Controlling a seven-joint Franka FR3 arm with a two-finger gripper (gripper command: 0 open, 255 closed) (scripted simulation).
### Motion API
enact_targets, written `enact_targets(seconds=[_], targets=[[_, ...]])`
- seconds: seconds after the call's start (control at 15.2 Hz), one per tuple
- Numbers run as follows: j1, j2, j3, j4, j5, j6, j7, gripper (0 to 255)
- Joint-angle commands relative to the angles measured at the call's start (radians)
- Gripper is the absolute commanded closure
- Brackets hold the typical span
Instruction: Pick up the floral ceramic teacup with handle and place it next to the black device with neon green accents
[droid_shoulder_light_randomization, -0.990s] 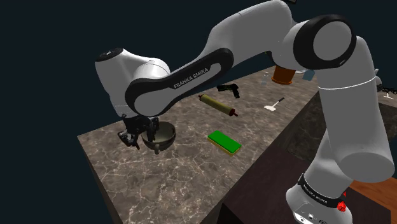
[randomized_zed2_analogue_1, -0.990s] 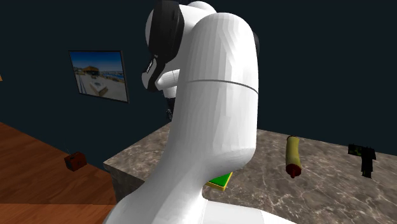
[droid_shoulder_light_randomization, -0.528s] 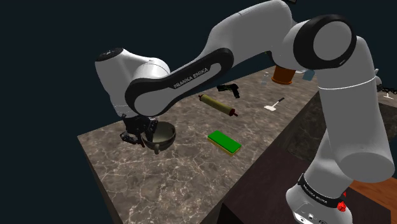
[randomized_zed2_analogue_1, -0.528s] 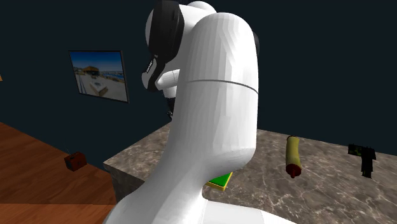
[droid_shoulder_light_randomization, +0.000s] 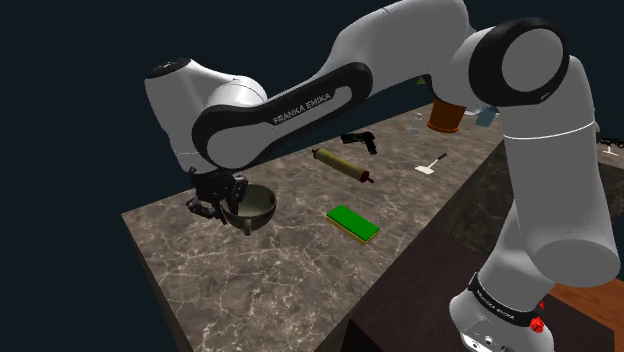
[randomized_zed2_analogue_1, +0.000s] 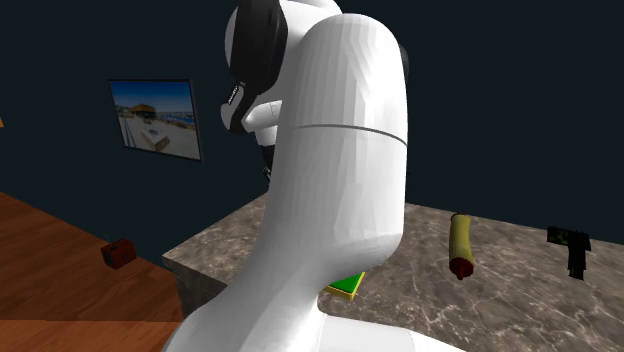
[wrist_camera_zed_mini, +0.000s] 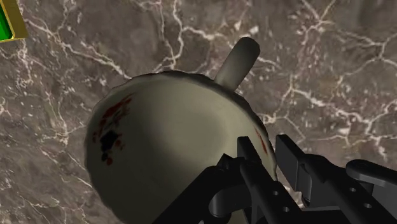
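A pale teacup (wrist_camera_zed_mini: 172, 140) with red and dark floral marks is gripped at its rim by the black gripper (wrist_camera_zed_mini: 270, 153), seemingly with one closed finger inside the bowl and one outside. Its handle (wrist_camera_zed_mini: 238, 57) lies about a quarter-turn round the rim from the fingers. It is judged light, rigid, smooth and breakable; a firm rim pinch is advised. Under the fingers a dark veined marble counter (wrist_camera_zed_mini: 337, 70) is spread; dark walls (randomized_zed2_analogue_1: 60, 130) and a framed picture (randomized_zed2_analogue_1: 155, 118) are seen beyond.
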Motion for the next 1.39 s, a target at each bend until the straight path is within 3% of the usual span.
enact_targets(seconds=[0.0, 1.32], targets=[[0.000, -0.008, 0.003, 0.017, 0.006, -0.023, -0.008, 255], [0.020, -0.052, 0.020, 0.224, 0.042, -0.258, -0.071, 255]])
